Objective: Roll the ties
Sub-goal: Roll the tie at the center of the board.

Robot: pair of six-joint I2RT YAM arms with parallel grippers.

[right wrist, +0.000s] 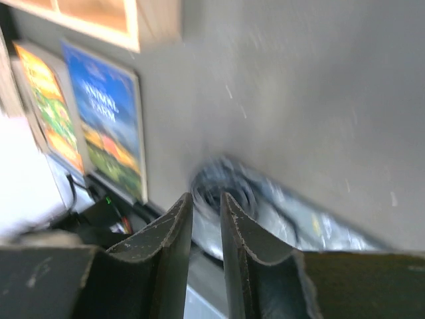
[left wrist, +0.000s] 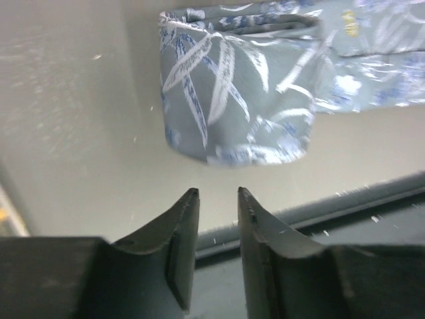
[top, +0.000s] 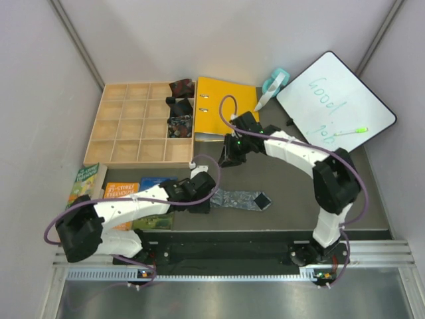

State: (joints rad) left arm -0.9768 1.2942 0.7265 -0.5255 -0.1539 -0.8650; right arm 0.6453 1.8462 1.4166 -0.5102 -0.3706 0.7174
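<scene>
Silvery grey-blue tie (top: 240, 199) lies flat on the table (top: 299, 193), near centre, dark tip pointing right; its left end is turned over into a loose roll. Left gripper (left wrist: 218, 196) sits just short of that roll, jaws parted a little, nothing between them, not touching the cloth. From above, the left wrist hides the rolled end. Right gripper (right wrist: 206, 199) hangs over bare table on the far side of the tie, jaws narrowly parted and empty; its view is blurred. Far left: wooden tray (top: 123, 126), its right column holding a dark red roll (top: 181, 86), black roll (top: 178, 105) and speckled roll (top: 179, 126). Yellow binder (top: 219, 103) beside the tray, whiteboard (top: 332, 100) far right, books (top: 121, 191) near left.
</scene>
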